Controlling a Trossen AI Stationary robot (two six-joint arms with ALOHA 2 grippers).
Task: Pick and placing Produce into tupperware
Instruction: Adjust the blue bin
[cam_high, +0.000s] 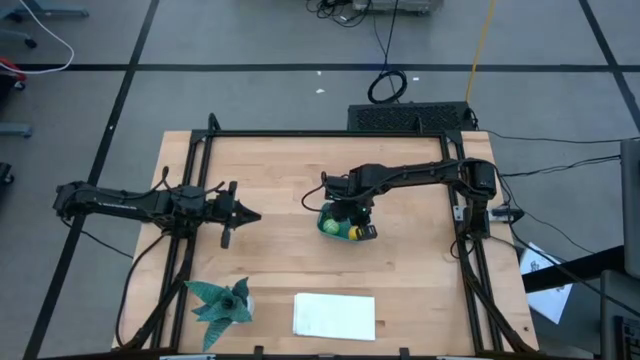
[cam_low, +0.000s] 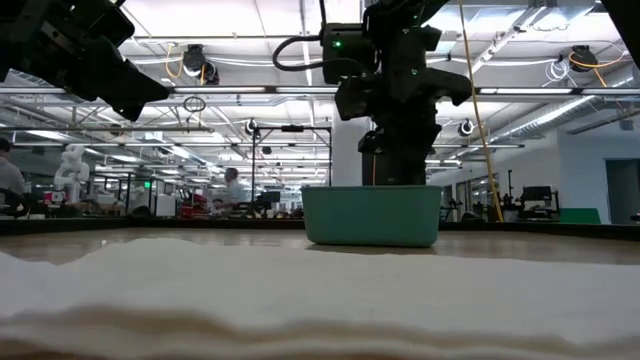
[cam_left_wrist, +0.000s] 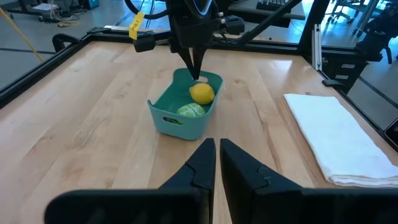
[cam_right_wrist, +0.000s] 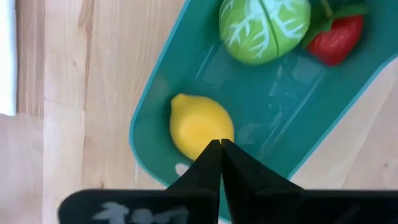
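The teal tupperware tub stands on the wooden table near its middle. Inside it lie a yellow lemon, a light green cabbage and a red strawberry. My right gripper is shut with nothing between its fingers. It points down into the tub, with its tips right by the lemon. My left gripper waits shut, raised over the table's left part and aimed toward the tub. My right gripper comes from above with its shut fingertips at the lemon's near end. The lemon rests on the tub's floor. Whether the tips touch it I cannot tell.
A folded white cloth lies at the table's near edge and fills the low view's foreground. A spiky teal star-shaped thing sits at the near left. Black frame rails run along the table's edges.
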